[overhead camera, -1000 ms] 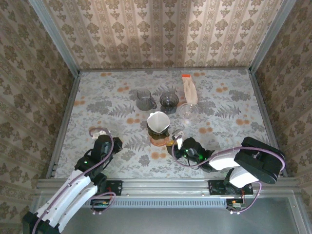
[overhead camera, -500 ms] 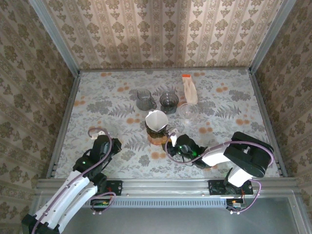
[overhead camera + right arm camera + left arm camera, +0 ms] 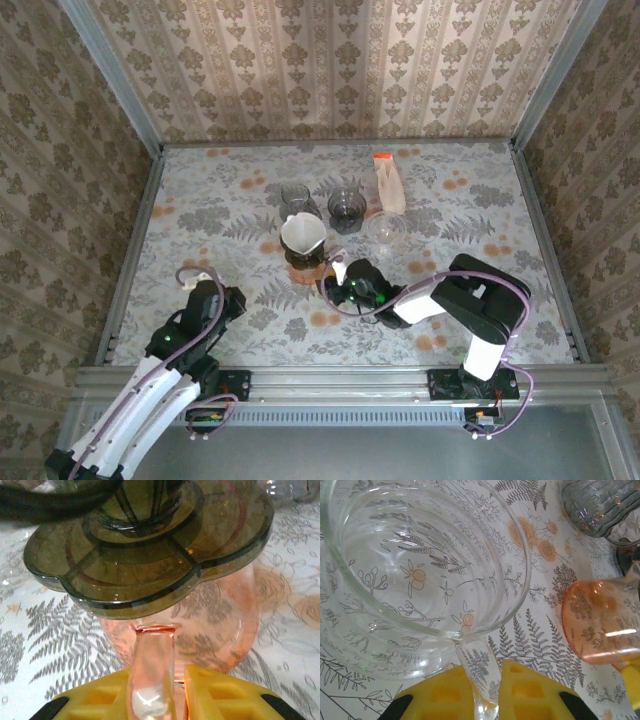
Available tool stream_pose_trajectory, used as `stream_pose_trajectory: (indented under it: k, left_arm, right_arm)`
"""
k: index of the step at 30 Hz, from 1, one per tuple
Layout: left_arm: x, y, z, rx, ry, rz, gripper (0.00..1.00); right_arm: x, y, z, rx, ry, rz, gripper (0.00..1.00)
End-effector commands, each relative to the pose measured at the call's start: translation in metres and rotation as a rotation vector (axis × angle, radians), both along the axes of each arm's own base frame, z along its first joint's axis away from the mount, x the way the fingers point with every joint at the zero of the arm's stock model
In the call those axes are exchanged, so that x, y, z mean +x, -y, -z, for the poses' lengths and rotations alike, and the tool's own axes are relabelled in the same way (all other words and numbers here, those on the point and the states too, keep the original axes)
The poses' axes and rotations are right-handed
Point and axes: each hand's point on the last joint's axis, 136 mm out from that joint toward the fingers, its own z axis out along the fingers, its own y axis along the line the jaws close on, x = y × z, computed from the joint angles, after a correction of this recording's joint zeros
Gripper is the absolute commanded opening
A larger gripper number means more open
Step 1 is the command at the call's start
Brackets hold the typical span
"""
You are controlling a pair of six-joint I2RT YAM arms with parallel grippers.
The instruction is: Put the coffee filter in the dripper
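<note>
**Top view.** The coffee filter [image 3: 303, 233] sits white and open in the dripper [image 3: 305, 256], which stands on a pink cup [image 3: 308, 268] mid-table. The right arm lies low and stretches leftward from its base. The right gripper [image 3: 333, 277] is at the cup's right side. The left arm is folded at the near left, with the left gripper [image 3: 205, 287] low over the table [image 3: 470, 200].

**Left wrist.** The left gripper [image 3: 479, 692] is pinched tight on the handle of a clear glass cup [image 3: 425, 565], which is a short way from the dripper.

**Right wrist.** The right gripper [image 3: 155, 692] has its jaws narrowed onto the handle of the pink cup [image 3: 220, 625]. The smoky dripper [image 3: 150, 555] rests on the cup's rim.

**Judgement.** The filter looks seated. The step in hand is handling the loaded cup, so hold it level and move slowly, since the dripper only rests loose on the rim.
</note>
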Motion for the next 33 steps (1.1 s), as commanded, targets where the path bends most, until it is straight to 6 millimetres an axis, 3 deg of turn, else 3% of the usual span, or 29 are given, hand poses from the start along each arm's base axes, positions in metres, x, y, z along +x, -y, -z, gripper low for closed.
stream_pose_trajectory:
  k: [1,21,30,33]
  left_arm:
    - [-0.005,-0.008,-0.002,0.007,-0.022,-0.035,0.04]
    - [-0.008,-0.01,-0.002,0.017,-0.029,-0.028,0.03]
    - [-0.009,-0.01,-0.002,0.018,-0.031,-0.023,0.02]
    - [-0.009,-0.009,-0.002,0.017,-0.032,-0.02,0.02]
  right_arm:
    - [0.01,-0.02,-0.008,0.03,0.014,-0.053,0.3]
    - [0.068,-0.075,0.002,0.076,-0.026,-0.082,0.31]
    - [0.081,-0.086,0.006,0.086,-0.047,-0.083,0.32]
    - [0.08,-0.085,0.007,0.09,-0.05,-0.079,0.39]
